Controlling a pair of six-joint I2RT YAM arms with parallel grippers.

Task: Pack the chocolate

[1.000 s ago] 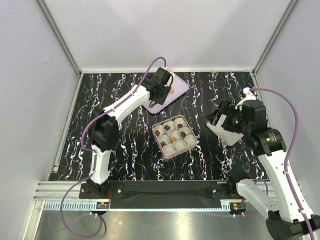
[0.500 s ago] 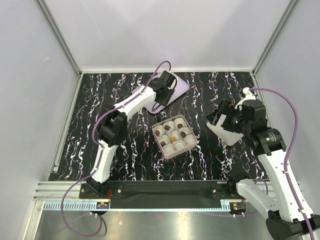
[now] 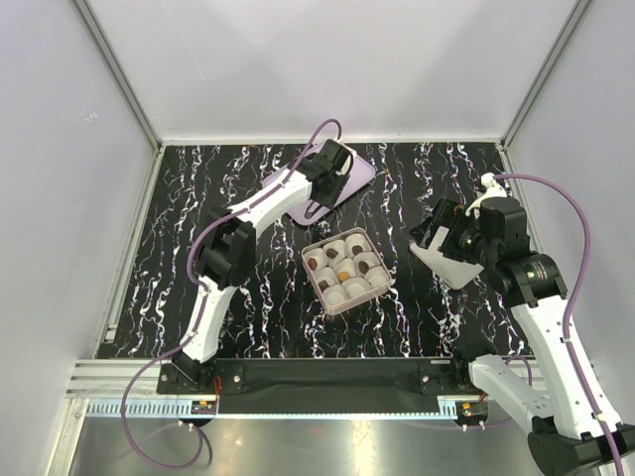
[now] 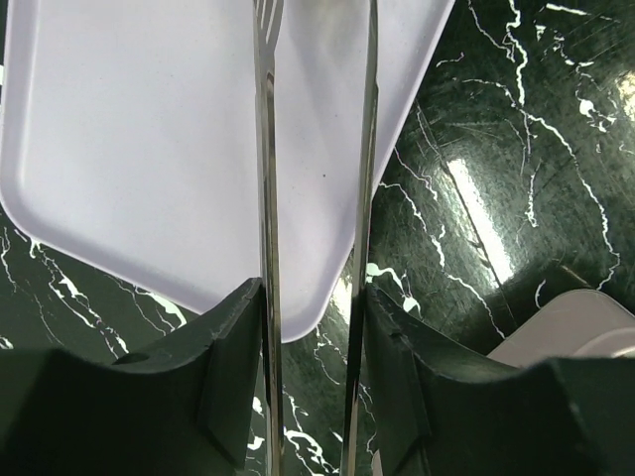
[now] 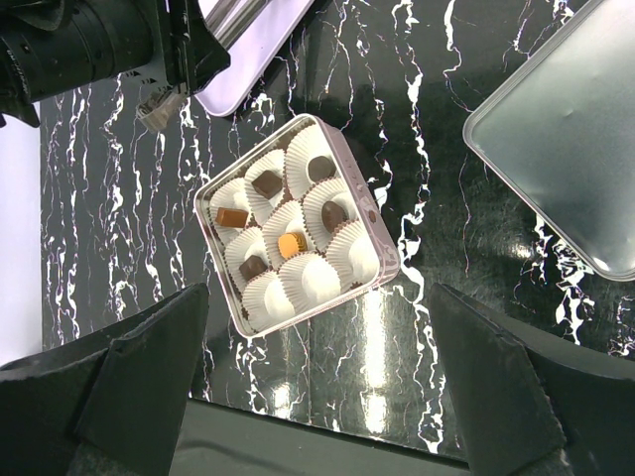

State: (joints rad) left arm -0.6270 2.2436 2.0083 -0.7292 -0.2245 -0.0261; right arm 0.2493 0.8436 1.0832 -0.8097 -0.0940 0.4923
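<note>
left jaws on tweezers (image 4: 266,198) over tray (image 4: 129,149)

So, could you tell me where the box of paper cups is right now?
In the top view the box sits mid-table, slightly right of centre, just on the near side of the lilac tray.

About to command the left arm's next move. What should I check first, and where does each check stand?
1. Room in the box: ok; chocolate sits in six cups, three cups are empty.
2. Grip of left gripper on the tweezers: ok.
3. Piece between the tweezers' tips: cannot tell; tips lie outside the wrist view.
4. Piece waiting on the lavender tray: cannot tell; its visible part is bare.
5. Path past right gripper: ok; open, off to the box's side.
</note>
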